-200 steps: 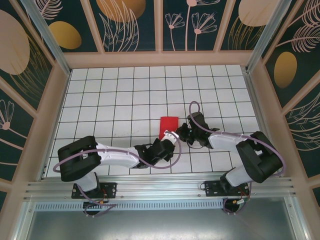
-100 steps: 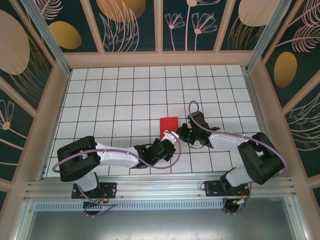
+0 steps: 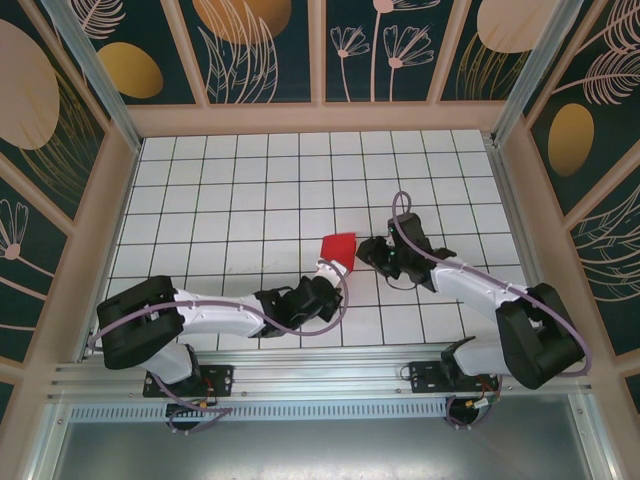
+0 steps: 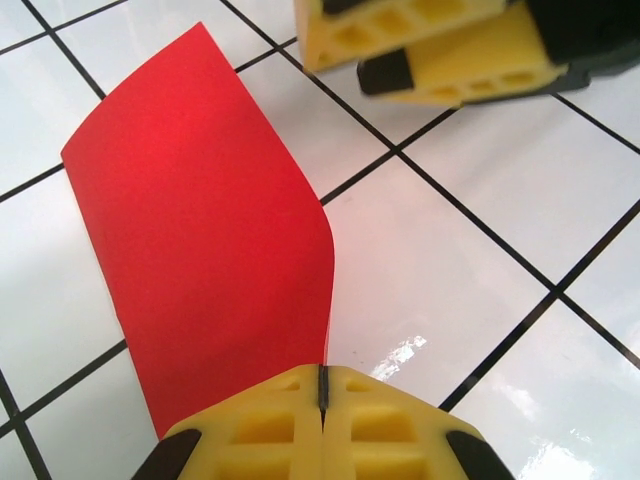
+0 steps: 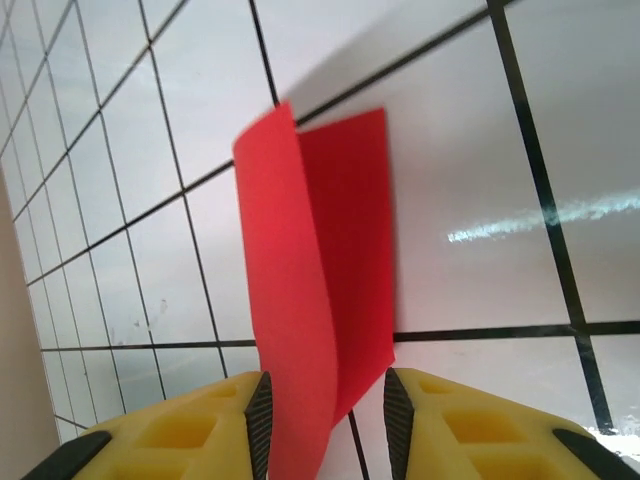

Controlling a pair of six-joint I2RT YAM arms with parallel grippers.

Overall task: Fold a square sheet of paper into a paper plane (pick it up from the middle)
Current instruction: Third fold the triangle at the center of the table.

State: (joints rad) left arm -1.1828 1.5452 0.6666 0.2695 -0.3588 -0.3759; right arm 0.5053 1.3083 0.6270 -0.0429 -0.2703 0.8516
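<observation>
The red square sheet of paper (image 3: 338, 246) lies folded double near the middle of the white grid table, its near end raised and curved. My left gripper (image 3: 329, 268) is shut on that near edge; in the left wrist view the paper (image 4: 200, 230) runs away from the closed yellow fingertips (image 4: 323, 378). My right gripper (image 3: 364, 250) is just right of the paper, with its yellow fingers (image 4: 440, 45) also showing in the left wrist view. In the right wrist view the two red layers (image 5: 310, 290) stand between the parted jaws of the right gripper (image 5: 325, 410), which is open.
The white tiled table (image 3: 250, 190) stretches back and to the left. Wooden frame walls (image 3: 320, 118) enclose it at the back and sides. The aluminium rail (image 3: 320, 380) with both arm bases runs along the near edge.
My right gripper has opened off the paper and drawn slightly right. The left arm has shifted and closed on the paper, whose near end now lifts and curls.
</observation>
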